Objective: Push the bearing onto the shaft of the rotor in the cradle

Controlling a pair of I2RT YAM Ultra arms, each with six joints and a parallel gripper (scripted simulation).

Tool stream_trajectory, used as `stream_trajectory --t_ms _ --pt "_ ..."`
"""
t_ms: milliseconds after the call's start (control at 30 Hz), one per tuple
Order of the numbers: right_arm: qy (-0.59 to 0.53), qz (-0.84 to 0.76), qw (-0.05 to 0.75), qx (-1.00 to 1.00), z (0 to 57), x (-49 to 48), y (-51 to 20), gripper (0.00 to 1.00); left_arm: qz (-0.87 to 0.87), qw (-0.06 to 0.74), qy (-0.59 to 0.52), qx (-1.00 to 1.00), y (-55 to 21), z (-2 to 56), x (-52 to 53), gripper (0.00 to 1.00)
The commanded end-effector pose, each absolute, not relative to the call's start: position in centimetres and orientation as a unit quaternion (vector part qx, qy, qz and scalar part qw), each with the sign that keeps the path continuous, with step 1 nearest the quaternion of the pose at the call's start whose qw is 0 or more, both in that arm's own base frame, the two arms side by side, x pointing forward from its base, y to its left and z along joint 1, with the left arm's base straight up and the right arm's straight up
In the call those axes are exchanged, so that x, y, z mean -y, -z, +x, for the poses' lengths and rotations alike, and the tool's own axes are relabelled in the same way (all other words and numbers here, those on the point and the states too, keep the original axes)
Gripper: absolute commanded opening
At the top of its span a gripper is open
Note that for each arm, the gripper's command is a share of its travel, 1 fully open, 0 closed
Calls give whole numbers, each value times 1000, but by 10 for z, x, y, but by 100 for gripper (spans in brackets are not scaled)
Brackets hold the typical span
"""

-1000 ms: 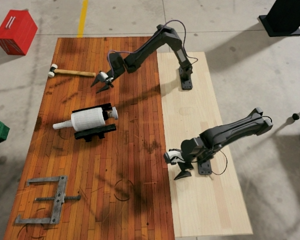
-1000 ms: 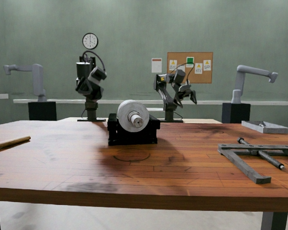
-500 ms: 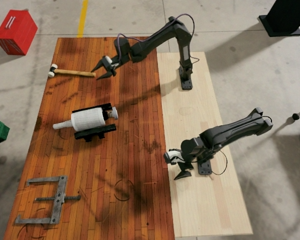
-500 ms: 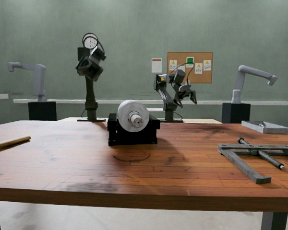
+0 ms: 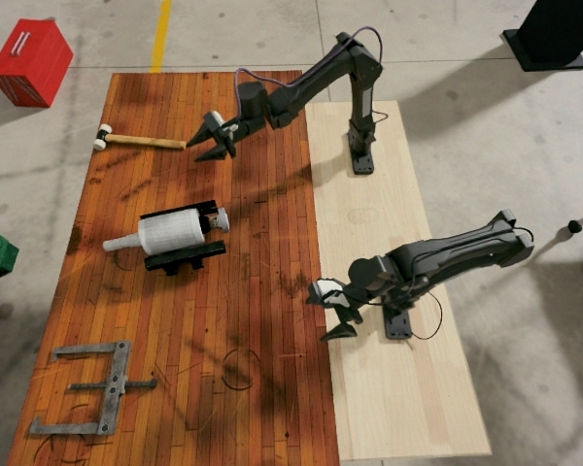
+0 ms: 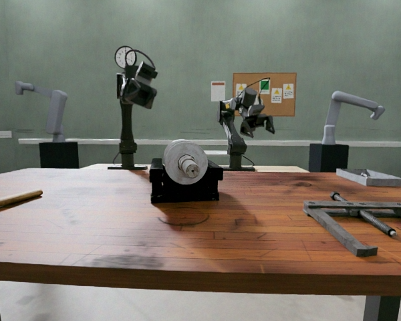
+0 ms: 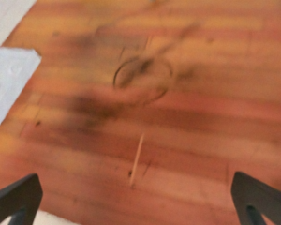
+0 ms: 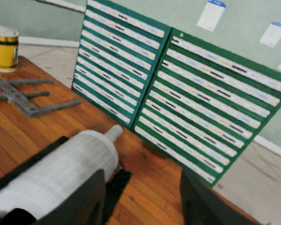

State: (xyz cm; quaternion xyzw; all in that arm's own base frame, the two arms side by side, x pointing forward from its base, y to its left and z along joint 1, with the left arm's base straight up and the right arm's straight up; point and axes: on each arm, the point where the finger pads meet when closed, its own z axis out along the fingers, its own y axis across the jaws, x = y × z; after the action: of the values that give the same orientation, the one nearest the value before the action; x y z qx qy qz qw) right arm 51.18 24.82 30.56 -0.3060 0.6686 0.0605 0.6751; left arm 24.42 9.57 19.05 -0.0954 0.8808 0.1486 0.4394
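Observation:
The rotor (image 5: 171, 231) (image 6: 173, 160) (image 8: 61, 175) lies in the black cradle (image 5: 184, 253) (image 6: 185, 194), its stepped shaft (image 5: 120, 242) (image 6: 190, 169) pointing away from the arms. At its other end a pale ring (image 5: 222, 219), possibly the bearing, sits beyond a copper-coloured section; I cannot tell for sure. My right gripper (image 5: 191, 152) (image 8: 142, 178) is partly open and empty, above the table beyond the rotor's hammer side. My left gripper (image 5: 315, 320) (image 6: 262, 134) (image 7: 137, 182) is wide open and empty, above the seam between the wooden table and the pale board, away from the rotor.
A hammer (image 5: 144, 141) lies on the right arm's side, its handle end near the right gripper in the top view. A steel puller (image 5: 112, 388) (image 6: 335, 224) (image 8: 25, 100) lies on the other side. A grey tray (image 6: 369, 179) and a yellow can (image 8: 4, 49) also show.

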Motion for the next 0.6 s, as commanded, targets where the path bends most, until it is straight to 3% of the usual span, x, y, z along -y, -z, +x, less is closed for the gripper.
stream_trajectory --t_ms 0,300,567 --pt "-73 -228 674 -699 498 -253 -314 44 -90 489 -132 -858 -222 273 -90 100" --pt "-100 -156 659 -729 481 -277 -302 44 -72 541 -112 -831 -261 302 -78 100" --pt "-107 -85 616 -776 451 -302 -250 44 -50 602 -78 -793 -310 333 -56 100"
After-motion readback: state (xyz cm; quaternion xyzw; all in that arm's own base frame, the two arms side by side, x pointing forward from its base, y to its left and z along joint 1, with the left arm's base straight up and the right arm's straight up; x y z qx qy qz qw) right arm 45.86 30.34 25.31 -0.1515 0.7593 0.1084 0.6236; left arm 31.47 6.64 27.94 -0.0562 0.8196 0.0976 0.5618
